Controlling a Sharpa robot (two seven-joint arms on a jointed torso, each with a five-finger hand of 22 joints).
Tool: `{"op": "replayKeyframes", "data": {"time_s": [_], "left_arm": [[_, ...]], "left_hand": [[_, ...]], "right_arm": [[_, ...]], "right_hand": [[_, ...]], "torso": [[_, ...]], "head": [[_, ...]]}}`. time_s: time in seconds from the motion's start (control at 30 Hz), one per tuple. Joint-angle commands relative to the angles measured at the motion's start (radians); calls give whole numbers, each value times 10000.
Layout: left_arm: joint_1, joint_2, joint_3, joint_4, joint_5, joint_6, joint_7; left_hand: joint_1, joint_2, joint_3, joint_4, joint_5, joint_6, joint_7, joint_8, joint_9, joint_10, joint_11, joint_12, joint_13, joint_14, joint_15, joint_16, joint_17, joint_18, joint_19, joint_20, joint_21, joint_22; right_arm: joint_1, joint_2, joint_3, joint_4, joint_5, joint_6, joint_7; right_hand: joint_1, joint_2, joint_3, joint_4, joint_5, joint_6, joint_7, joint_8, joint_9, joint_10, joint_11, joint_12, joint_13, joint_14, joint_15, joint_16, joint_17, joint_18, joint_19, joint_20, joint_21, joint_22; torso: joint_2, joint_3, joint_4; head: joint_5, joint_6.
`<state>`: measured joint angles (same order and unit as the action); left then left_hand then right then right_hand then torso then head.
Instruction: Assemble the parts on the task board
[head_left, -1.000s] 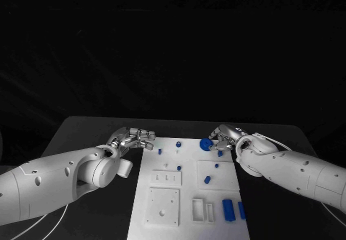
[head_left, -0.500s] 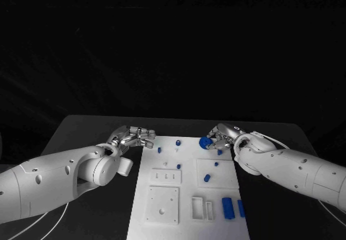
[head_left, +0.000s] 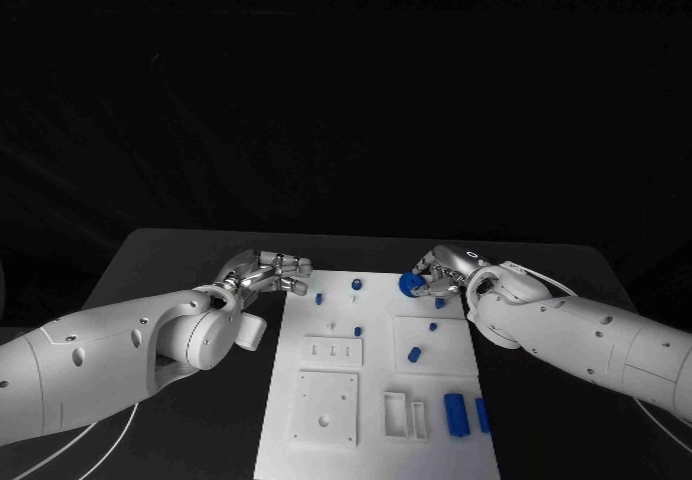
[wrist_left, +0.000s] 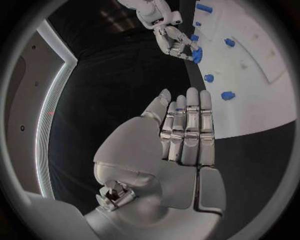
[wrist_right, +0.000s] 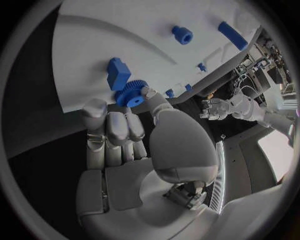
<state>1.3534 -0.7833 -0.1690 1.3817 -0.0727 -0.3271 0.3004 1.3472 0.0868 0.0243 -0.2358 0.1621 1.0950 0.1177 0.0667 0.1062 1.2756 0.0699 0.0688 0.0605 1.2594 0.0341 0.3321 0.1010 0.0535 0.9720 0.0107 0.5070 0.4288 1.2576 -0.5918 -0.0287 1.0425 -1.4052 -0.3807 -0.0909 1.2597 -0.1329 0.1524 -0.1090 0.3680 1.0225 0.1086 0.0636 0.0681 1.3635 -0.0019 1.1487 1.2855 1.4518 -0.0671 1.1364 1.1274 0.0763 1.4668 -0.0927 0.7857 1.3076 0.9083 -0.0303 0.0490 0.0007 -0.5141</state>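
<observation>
The white task board (head_left: 378, 385) lies in the middle of the black table. At its far right corner my right hand (head_left: 447, 270) pinches a blue gear (head_left: 410, 286) between thumb and fingertips. In the right wrist view the gear (wrist_right: 130, 93) sits just above the board, beside a blue block (wrist_right: 117, 72). My left hand (head_left: 268, 272) hovers off the board's far left corner. Its fingers (wrist_left: 187, 130) are straight and hold nothing. Small blue pegs (head_left: 319, 298) (head_left: 353, 287) stand near the board's far edge.
More blue parts lie on the board: a short piece (head_left: 415, 355) in the middle and two long bars (head_left: 456, 415) at the near right. White raised blocks (head_left: 326, 408) (head_left: 332, 352) fill the near left. Bare black table (head_left: 173, 270) flanks the board on both sides.
</observation>
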Motion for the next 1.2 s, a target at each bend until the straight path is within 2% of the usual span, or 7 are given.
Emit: {"op": "replayKeyframes", "data": {"time_s": [0.03,0.17,0.23,0.73,0.87,0.97,1.2], "left_arm": [[11,26,9,6,-44,153,71],[10,34,9,2,-46,161,68],[10,37,9,2,-48,165,66],[10,33,9,-2,-52,168,51],[10,34,9,-6,-52,167,46],[10,31,9,-3,-52,165,45],[10,6,9,12,-53,137,55]], "left_hand": [[-54,-1,2,-37,-19,-65,30,-27,12,-49,3,-49,1,-46,2,61,-13,80,64,26,-34,10],[-54,-1,2,-37,-19,-65,30,-27,12,-49,3,-49,1,-46,2,61,-13,80,64,26,-34,10],[-54,-1,2,-37,-19,-65,30,-27,12,-49,3,-49,1,-46,2,61,-13,80,64,26,-34,10],[-54,-1,2,-37,-19,-65,30,-27,12,-49,3,-49,1,-46,2,61,-13,80,64,26,-34,10],[-54,-1,2,-37,-19,-65,30,-27,12,-49,3,-49,1,-46,2,61,-13,80,64,26,-34,10],[-54,-1,2,-37,-19,-65,30,-27,12,-49,3,-49,1,-46,2,61,-13,80,64,26,-34,10],[-54,-1,2,-37,-19,-65,30,-27,12,-49,3,-49,1,-46,2,61,-13,80,64,26,-34,10]], "right_arm": [[-2,23,0,-8,-15,172,70],[-2,45,0,-10,-83,217,45],[-2,59,-1,-24,-139,279,20],[-55,170,-3,-109,-886,605,-249],[-68,172,-4,-89,-1015,607,-297],[-72,156,-5,-11,-1104,366,-335],[-74,25,-4,390,-1261,-523,-511]], "right_hand": [[10,58,81,-24,-85,152,-15,-3,10,55,-4,3,0,45,-30,-9,7,28,274,21,53,964],[81,193,577,-212,-554,787,-169,-29,11,89,-54,7,-5,49,-105,-10,16,-19,270,-38,86,971],[-51,183,915,-305,-580,944,-199,-17,-4,111,-88,13,-2,53,-130,-13,23,-61,266,-76,113,974],[-170,166,1223,-583,-293,1136,-258,-10,1,135,-128,24,25,66,-169,57,121,-102,271,-126,242,992],[-194,163,1364,-672,260,1172,-259,-9,3,131,-136,20,30,66,-178,56,129,-101,260,-133,251,991],[-377,142,1594,-778,634,1286,-288,-8,9,144,-161,34,47,70,-195,58,142,-102,254,-149,295,994],[-476,117,1500,-683,782,1448,-348,-3,14,225,-195,111,99,85,-224,94,171,-115,287,-176,427,1013]], "torso": [[-2,2,2],[-11,-3,-1],[-6,-1,2],[4,3,-4],[-5,4,-11],[-9,7,-14],[-4,13,-26]], "head": [[2,-16],[32,-10],[36,-21],[41,-88],[47,-94],[58,-86],[64,-53]]}}
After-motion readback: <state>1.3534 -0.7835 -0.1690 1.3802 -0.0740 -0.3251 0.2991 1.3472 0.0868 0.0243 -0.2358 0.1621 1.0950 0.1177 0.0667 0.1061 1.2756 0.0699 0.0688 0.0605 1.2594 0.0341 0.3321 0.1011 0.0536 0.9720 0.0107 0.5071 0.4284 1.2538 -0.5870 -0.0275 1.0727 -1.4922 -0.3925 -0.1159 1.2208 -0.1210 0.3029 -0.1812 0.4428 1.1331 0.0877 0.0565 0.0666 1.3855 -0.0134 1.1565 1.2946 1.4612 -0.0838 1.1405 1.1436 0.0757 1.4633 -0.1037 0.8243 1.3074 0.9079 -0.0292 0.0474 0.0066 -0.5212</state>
